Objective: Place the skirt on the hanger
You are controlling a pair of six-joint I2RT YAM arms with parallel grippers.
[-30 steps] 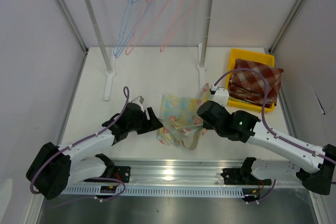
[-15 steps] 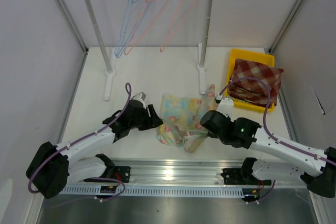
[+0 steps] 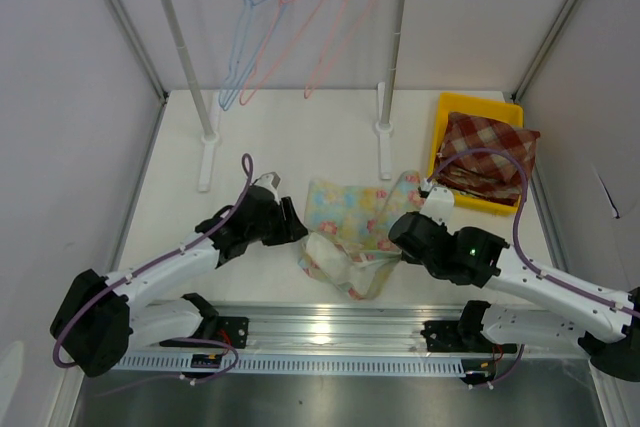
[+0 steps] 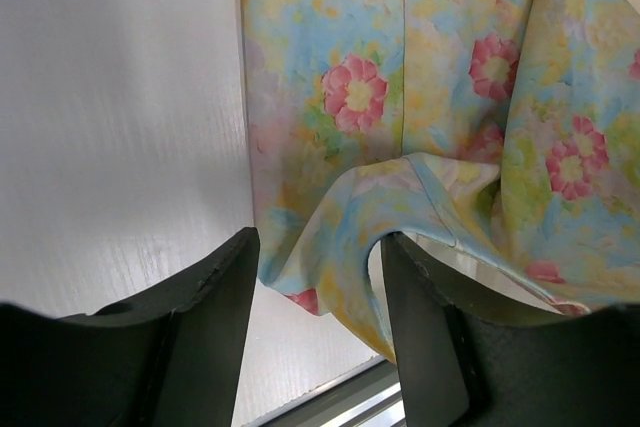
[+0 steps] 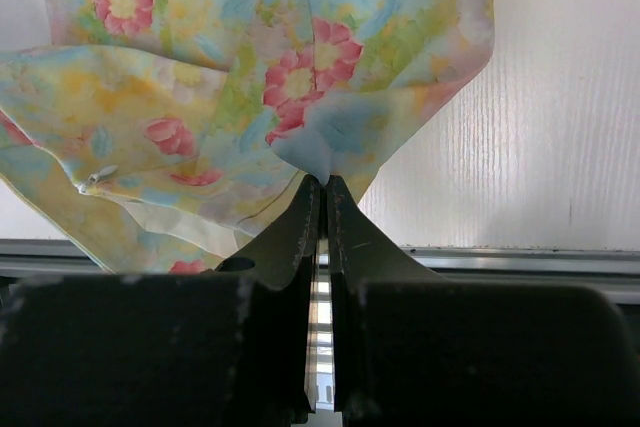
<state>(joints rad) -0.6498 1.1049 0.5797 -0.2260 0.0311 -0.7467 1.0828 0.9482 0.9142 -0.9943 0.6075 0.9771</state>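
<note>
The skirt (image 3: 348, 230), pastel floral cloth, lies crumpled mid-table. In the right wrist view my right gripper (image 5: 322, 185) is shut, pinching a bunched point of the skirt's (image 5: 250, 67) edge. From above, the right gripper (image 3: 398, 237) sits at the cloth's right side. My left gripper (image 3: 295, 223) is at the skirt's left edge. In the left wrist view it (image 4: 320, 287) stands open, with a raised fold of the skirt (image 4: 420, 97) between its fingers (image 4: 210, 317). A blue hanger (image 3: 255, 37) and two pink hangers (image 3: 345, 32) hang on the rack's rail.
A yellow bin (image 3: 478, 104) holding a red plaid cloth (image 3: 490, 152) stands at the back right. The rack's posts (image 3: 208, 137) (image 3: 385, 117) stand on the table behind the skirt. A metal rail (image 3: 330, 327) runs along the near edge. Walls close both sides.
The right arm has shifted toward the near right, keeping its pinch and drawing the skirt's right edge along. The left gripper's jaws have narrowed around the skirt's left fold.
</note>
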